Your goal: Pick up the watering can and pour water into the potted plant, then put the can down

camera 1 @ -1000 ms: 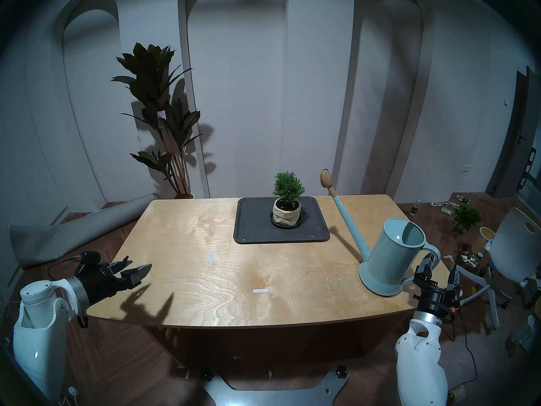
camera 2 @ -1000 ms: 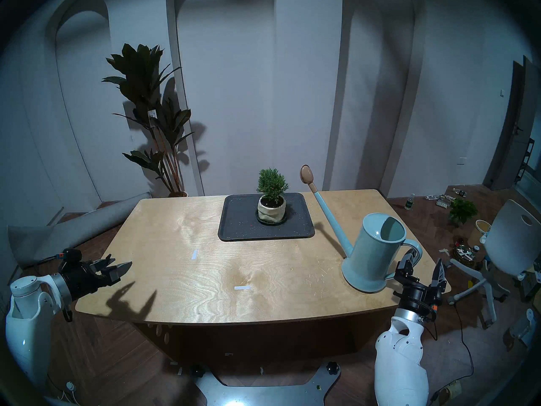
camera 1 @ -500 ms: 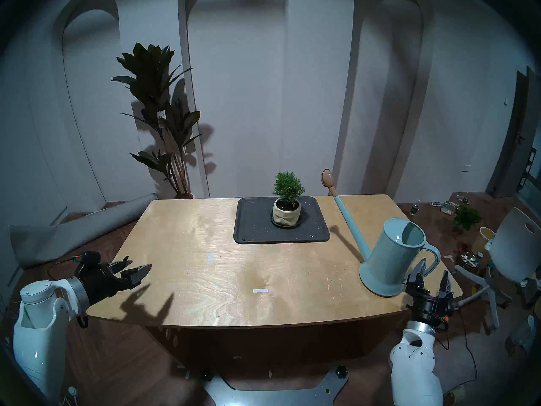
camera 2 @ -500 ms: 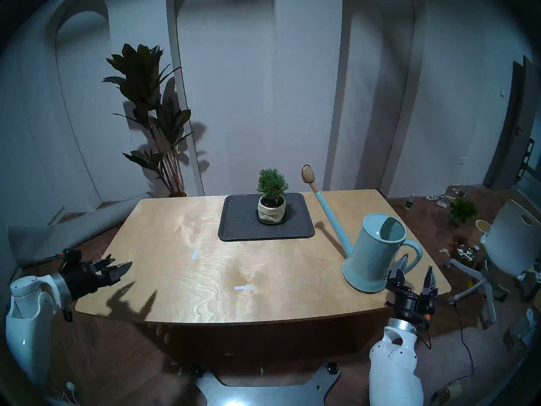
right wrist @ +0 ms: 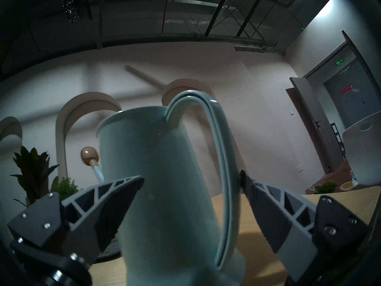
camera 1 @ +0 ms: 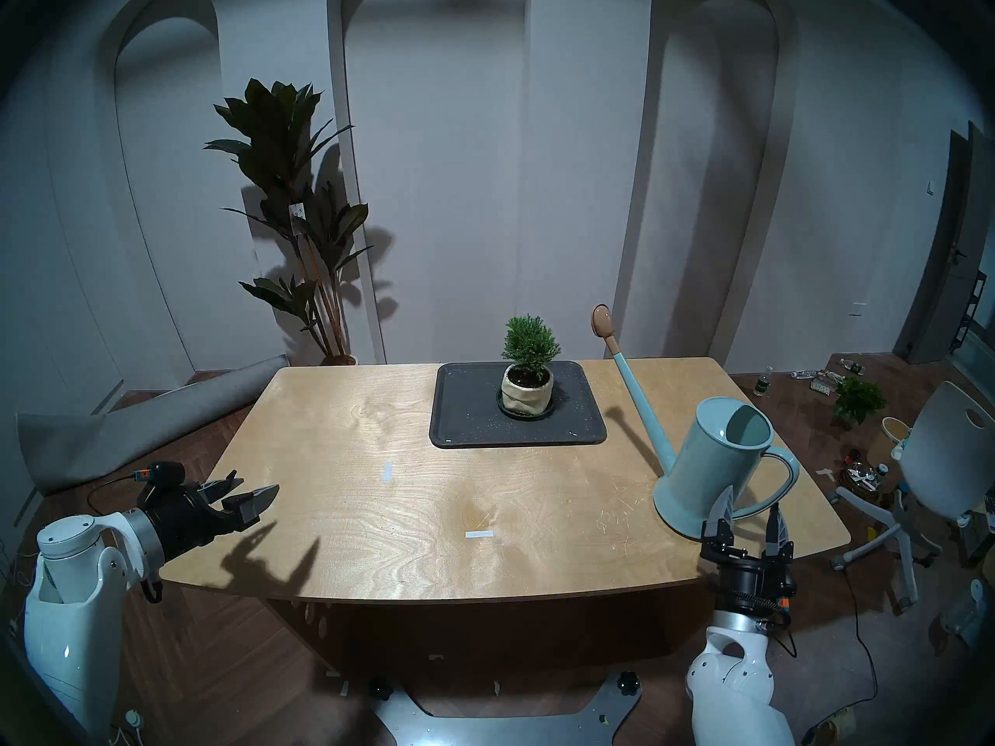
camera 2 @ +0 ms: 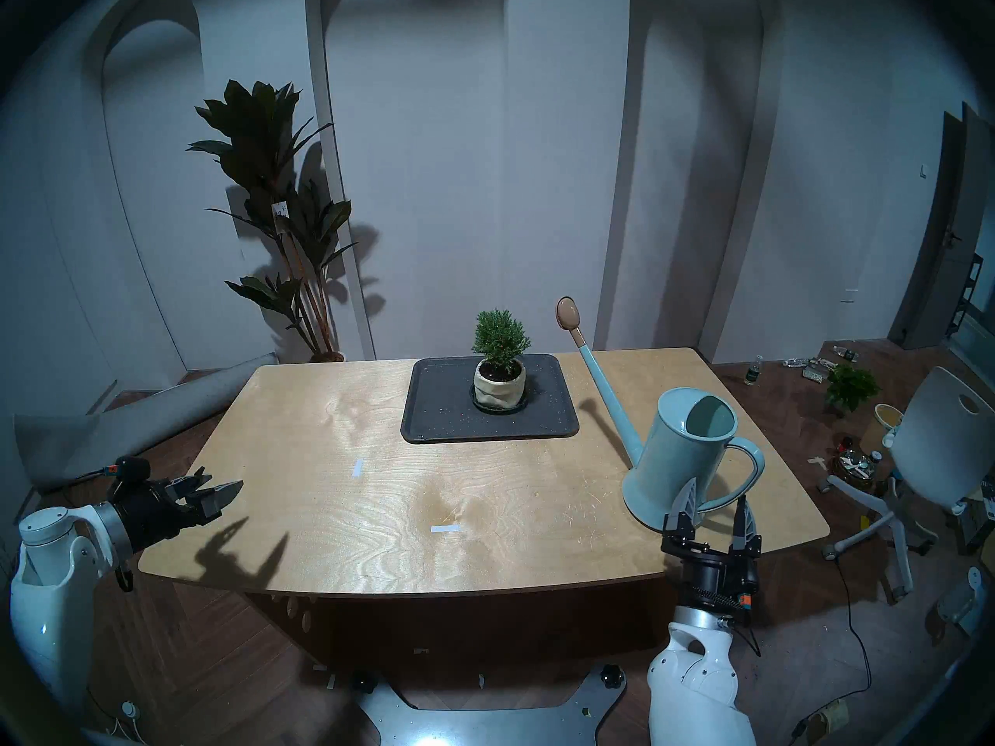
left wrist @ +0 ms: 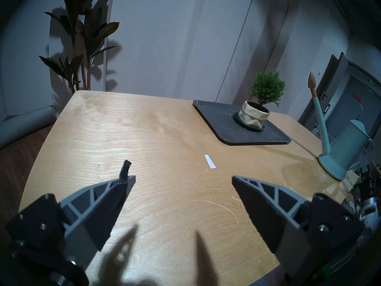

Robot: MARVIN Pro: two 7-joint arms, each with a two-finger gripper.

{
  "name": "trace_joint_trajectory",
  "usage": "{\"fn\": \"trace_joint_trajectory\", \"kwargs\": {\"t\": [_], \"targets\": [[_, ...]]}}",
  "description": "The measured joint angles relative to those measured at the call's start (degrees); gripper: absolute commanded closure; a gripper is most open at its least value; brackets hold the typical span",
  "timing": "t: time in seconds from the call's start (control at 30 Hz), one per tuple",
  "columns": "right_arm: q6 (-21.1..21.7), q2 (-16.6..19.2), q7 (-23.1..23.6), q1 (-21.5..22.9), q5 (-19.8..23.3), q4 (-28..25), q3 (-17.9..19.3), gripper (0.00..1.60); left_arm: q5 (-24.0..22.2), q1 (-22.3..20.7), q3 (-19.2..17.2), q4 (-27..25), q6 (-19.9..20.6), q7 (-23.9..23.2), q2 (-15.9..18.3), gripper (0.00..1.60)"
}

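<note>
The pale blue-green watering can (camera 1: 716,459) stands on the table's right front corner, its spout and tan rose (camera 1: 601,321) pointing back left. My right gripper (camera 1: 751,505) is open just in front of the can. In the right wrist view (right wrist: 191,176) its fingers straddle the lower loop handle (right wrist: 226,155), and the right finger touches it. The potted plant (camera 1: 530,341), a green shrub in a cream pot (camera 1: 527,392), sits on a dark tray (camera 1: 468,416) at the back. My left gripper (camera 1: 257,486) is open and empty over the table's left front edge.
A tall dark broad-leaved plant (camera 1: 291,190) stands behind the table at the left. A white chair (camera 1: 942,449), a small leafy plant (camera 1: 859,400) and clutter are on the floor at the right. A rolled grey mat (camera 1: 134,432) lies at the left.
My right gripper has moved left and nearer, from the handle's right side to in front of the can, staying open. The can has shifted slightly left. The left arm has not moved.
</note>
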Motion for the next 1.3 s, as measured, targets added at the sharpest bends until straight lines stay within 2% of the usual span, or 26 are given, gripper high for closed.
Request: {"fn": "trace_joint_trajectory", "kwargs": {"t": [0.17,0.57,0.97,1.2,1.3], "targets": [[-0.93,-1.24,2.18,-3.13,-1.31,-2.25,-0.95,0.0,0.0,0.0,0.02,0.01,0.0,0.0,0.0,0.0],[-1.51,-3.42,7.83,-11.7,-8.1,-10.25,-3.83,0.0,-0.01,-0.02,0.01,0.06,0.0,0.0,0.01,0.0],[-1.22,-5.97,7.62,-19.93,-15.63,-19.13,1.15,0.0,-0.01,-0.01,-0.01,0.04,0.0,0.0,0.01,0.0],[0.15,-7.95,6.94,-24.26,-16.51,-23.91,2.04,0.0,-0.01,0.0,-0.01,0.03,0.0,0.0,0.01,0.0],[1.71,-8.42,6.78,-26.09,-15.41,-25.97,2.67,0.0,-0.01,-0.01,-0.01,0.03,0.0,0.0,0.0,0.0]]}}
